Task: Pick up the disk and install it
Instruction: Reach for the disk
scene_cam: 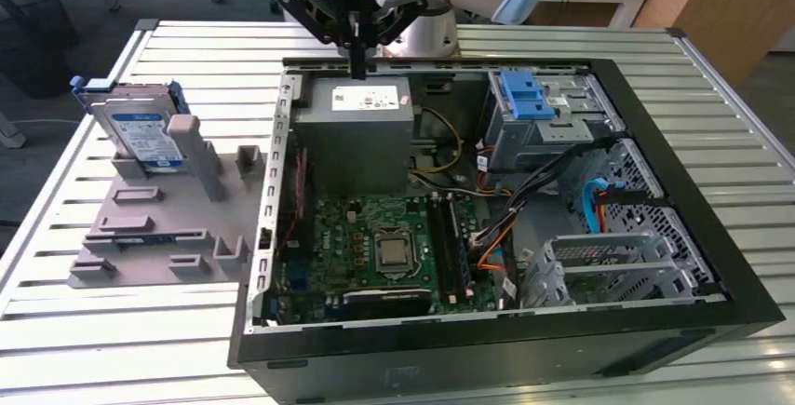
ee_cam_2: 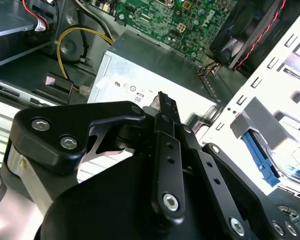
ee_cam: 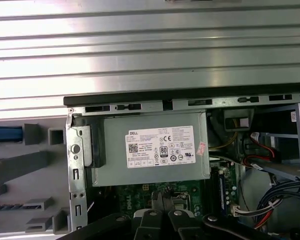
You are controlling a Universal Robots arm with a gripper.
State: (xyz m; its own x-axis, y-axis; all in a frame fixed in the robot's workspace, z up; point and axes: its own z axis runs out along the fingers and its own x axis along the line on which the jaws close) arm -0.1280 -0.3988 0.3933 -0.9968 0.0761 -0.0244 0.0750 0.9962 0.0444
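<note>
Task is at the very start: nothing picked up, nothing put in yet.

At the exterior view's left, the disk (scene_cam: 140, 135) stands on its edge in a grey holder (scene_cam: 149, 228) on the slatted metal bench (scene_cam: 125, 349). Its blue & white label faces out and blue rails run down its sides. Nothing touches it. It is well apart from the gripper (scene_cam: 357, 68).

Next over is the open PC case (scene_cam: 497, 354), lying flat w/ its side off. The gripper hangs over the case's far edge, just above the grey power box (scene_cam: 360, 126). In both wrist views the jaws look pressed together w/ nothing between them (gripper (ee_cam: 162, 197), gripper (ee_cam_2: 162, 97)). The power box (ee_cam: 155, 150) w/ its white sticker sits right under them.

Inside the case, going across:
- the power box at the far end
- a green board (scene_cam: 372, 237) nearer the camera, w/ a square chip (scene_cam: 394, 252) in the middle
- a bunch of wires (scene_cam: 586, 205), some black, some blue, some orange
- at the exterior view's right, a drive bay (scene_cam: 565, 121) w/ a blue latch (scene_cam: 528, 98) on top
- a metal cage (scene_cam: 609, 265) nearer the camera

I can't tell from here if the bay has room inside. So both jobs are left: the grab and the fitting in.
</note>
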